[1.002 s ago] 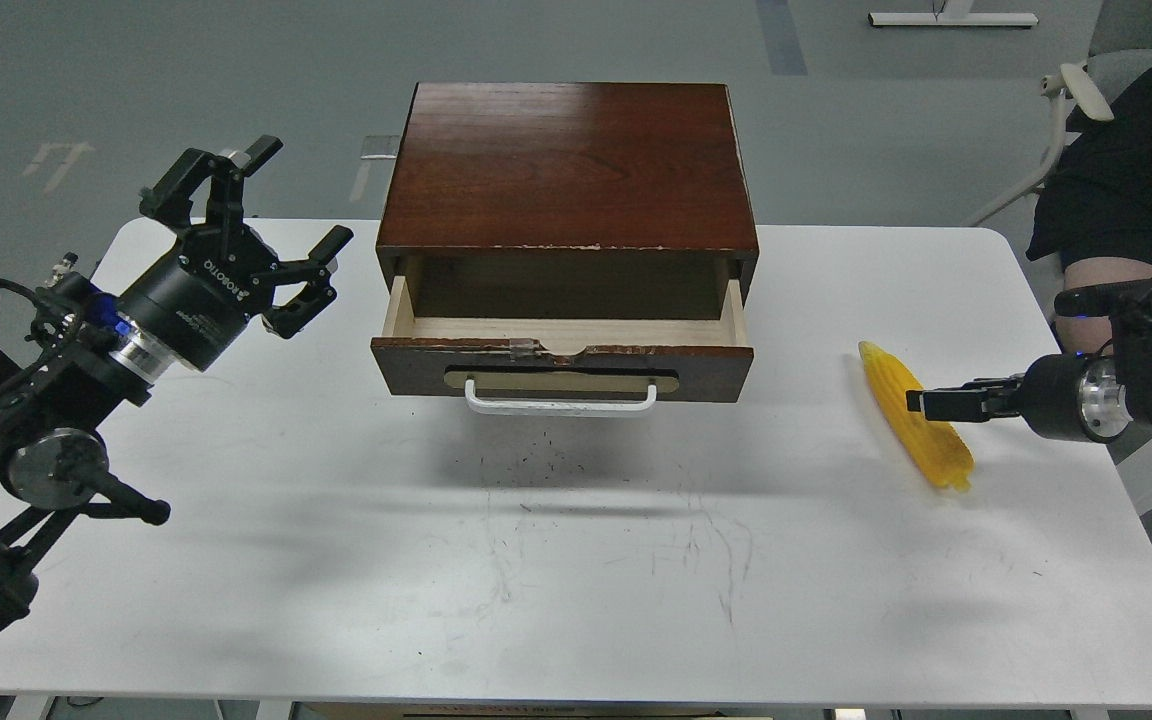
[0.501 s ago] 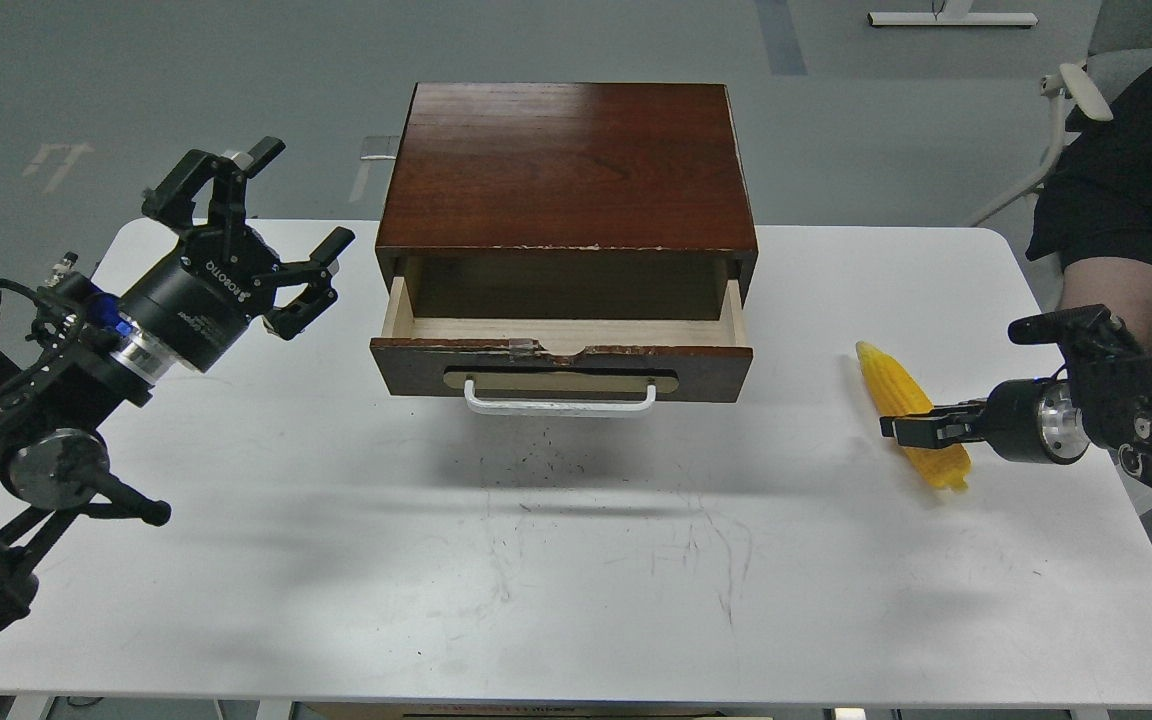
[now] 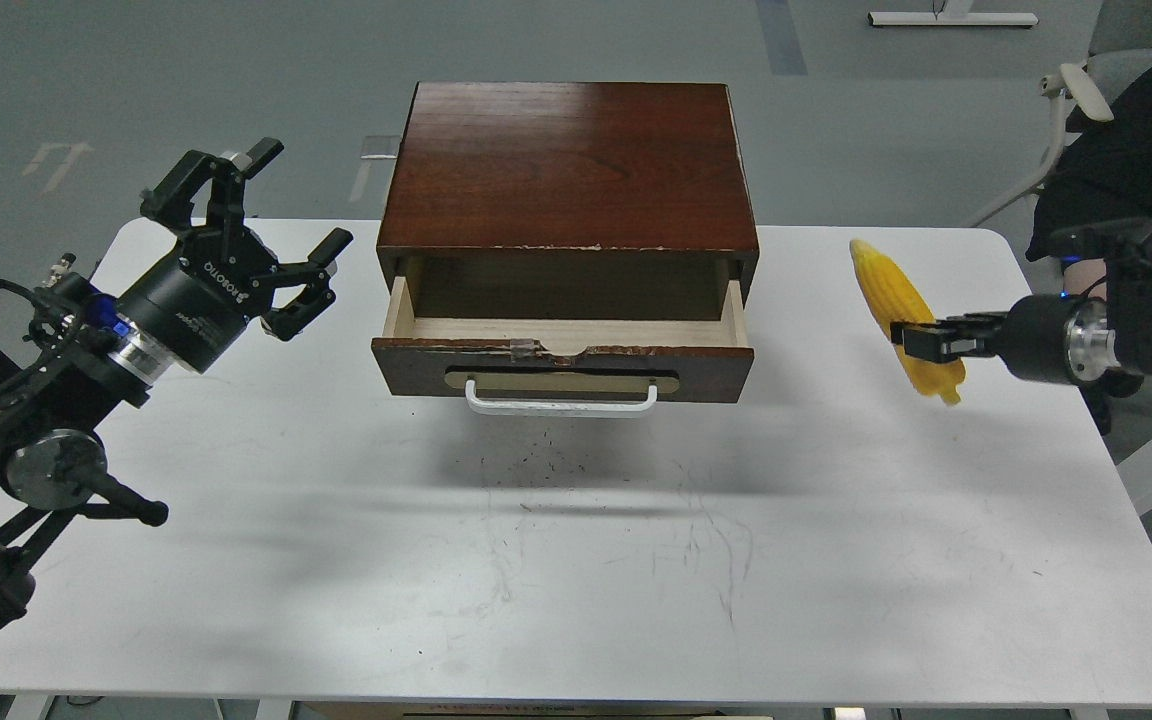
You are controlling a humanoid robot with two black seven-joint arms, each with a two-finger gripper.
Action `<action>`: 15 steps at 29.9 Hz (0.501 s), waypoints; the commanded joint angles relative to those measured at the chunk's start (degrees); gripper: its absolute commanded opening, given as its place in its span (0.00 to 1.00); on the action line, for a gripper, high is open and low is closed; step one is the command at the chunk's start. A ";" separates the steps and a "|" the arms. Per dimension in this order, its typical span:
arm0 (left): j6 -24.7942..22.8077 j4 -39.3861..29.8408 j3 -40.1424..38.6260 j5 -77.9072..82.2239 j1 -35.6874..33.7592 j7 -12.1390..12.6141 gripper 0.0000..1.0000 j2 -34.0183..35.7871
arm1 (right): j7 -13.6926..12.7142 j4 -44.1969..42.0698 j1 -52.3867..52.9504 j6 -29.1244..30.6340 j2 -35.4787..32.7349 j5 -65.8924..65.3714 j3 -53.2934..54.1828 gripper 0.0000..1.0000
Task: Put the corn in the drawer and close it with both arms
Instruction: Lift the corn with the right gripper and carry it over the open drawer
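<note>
Right of centre, near the frame edge, my right gripper (image 3: 921, 340) is pinching the bright yellow ribbed plastic-looking corn cob (image 3: 904, 306) on its lower half, fingers clamped across it. Cob is off the table, tilted, tapered tip up-left, blunt end hanging below the fingers. It sits well right of the dark red-brown wooden drawer (image 3: 563, 365) with the white bar handle, which is pulled open at frame centre, pale wood interior empty as far as I can see.

Handling guess: cob looks light, stiff, hollow plastic; ribs give some bite but the surface is probably slick. The grip is off-centre, so it could pivot in the fingers during the swing. Mid-length hold would be safer.

Left gripper (image 3: 271, 215), upper left of frame, is spread wide, holding nothing, just beside the cabinet's left side. White table (image 3: 576, 560) below is scuffed.
</note>
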 commanded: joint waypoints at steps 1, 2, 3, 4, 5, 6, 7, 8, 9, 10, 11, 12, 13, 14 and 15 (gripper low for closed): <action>0.00 0.00 -0.02 0.00 -0.08 0.00 1.00 0.05 | 0.00 4.60 7.35 0.44 -0.14 3.40 -0.56 0.13; 0.00 0.00 -0.10 -0.09 -0.08 0.00 1.00 0.05 | 0.00 5.23 8.51 0.62 0.04 3.49 -0.64 0.13; 0.00 0.00 -0.11 -0.09 -0.08 0.00 1.00 0.14 | 0.00 6.10 10.69 0.62 0.65 3.49 -0.82 0.13; 0.00 0.00 -0.19 -0.09 -0.08 0.00 1.00 0.14 | 0.00 6.63 12.72 0.62 2.14 3.58 -1.43 0.13; 0.00 -0.09 -0.19 -0.09 -0.08 0.00 1.00 0.23 | 0.00 6.90 13.95 0.62 3.02 3.58 -2.05 0.13; 0.00 0.00 -0.28 -0.09 -0.08 0.00 1.00 0.31 | 0.00 7.42 16.58 0.62 4.77 3.41 -3.79 0.13; 0.00 0.00 -0.28 -0.09 -0.08 0.00 1.00 0.32 | 0.00 7.43 16.60 0.62 4.79 3.41 -3.81 0.13; 0.00 0.00 -0.28 -0.09 -0.08 0.00 1.00 0.49 | 0.00 7.95 19.47 0.62 6.35 3.41 -5.98 0.13; 0.00 -0.09 -0.19 -0.09 -0.08 0.00 1.00 0.75 | 0.00 8.65 22.29 0.62 8.72 3.32 -8.62 0.14; 0.00 -0.09 -0.28 -0.09 -0.08 0.00 1.00 0.75 | 0.00 9.18 23.62 0.62 9.87 3.14 -9.69 0.14; 0.00 -0.18 -0.28 -0.09 0.01 0.00 1.00 0.75 | 0.00 10.06 26.07 0.53 12.06 2.88 -11.70 0.14; 0.00 -0.35 -0.37 -0.09 -0.08 0.00 1.00 0.84 | 0.00 10.59 27.92 0.45 13.74 2.70 -13.37 0.14; 0.00 -0.36 -0.37 -0.09 -0.08 0.00 1.00 0.84 | 0.00 10.68 28.81 0.36 14.62 2.44 -14.00 0.14; 0.00 -0.44 -0.37 -0.09 -0.08 0.00 1.00 0.93 | 0.00 10.77 29.43 0.27 15.59 2.26 -14.61 0.14; 0.00 -0.44 -0.37 -0.09 0.01 0.00 1.00 1.02 | 0.00 10.77 30.39 0.01 17.69 1.13 -15.84 0.14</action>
